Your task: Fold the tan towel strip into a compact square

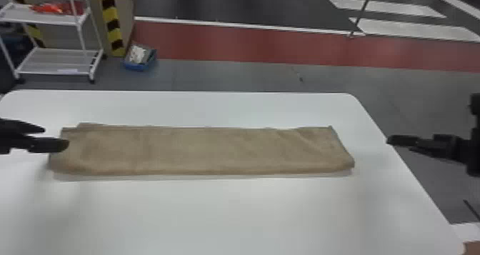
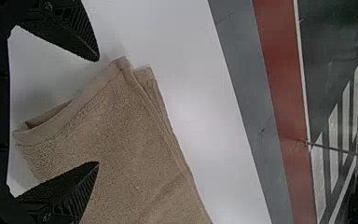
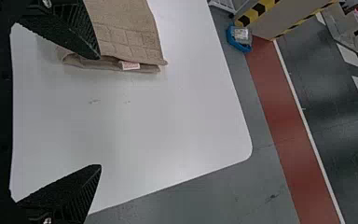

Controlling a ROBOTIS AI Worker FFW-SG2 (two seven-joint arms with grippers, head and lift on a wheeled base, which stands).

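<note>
Tag: is being displayed at the strip's right end, its print too small to make out.
Tan towel strip: is being supported lengthwise by the bench, partly covered by fingers.
Left gripper: jaws are being held wide at its left end.
Right gripper: jaws are being held wide near the bench's right edge.

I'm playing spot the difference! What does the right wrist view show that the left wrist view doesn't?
Right wrist view: a blue bin, yellow-and-black striped tape, a small pale label at one end of the tan cloth towel strip, and the right gripper, black jaws apart.

Left wrist view: a thin grey pole, and the left gripper, black jaws apart.

Both: that strip, the smooth white table and the dark red floor band.
</note>
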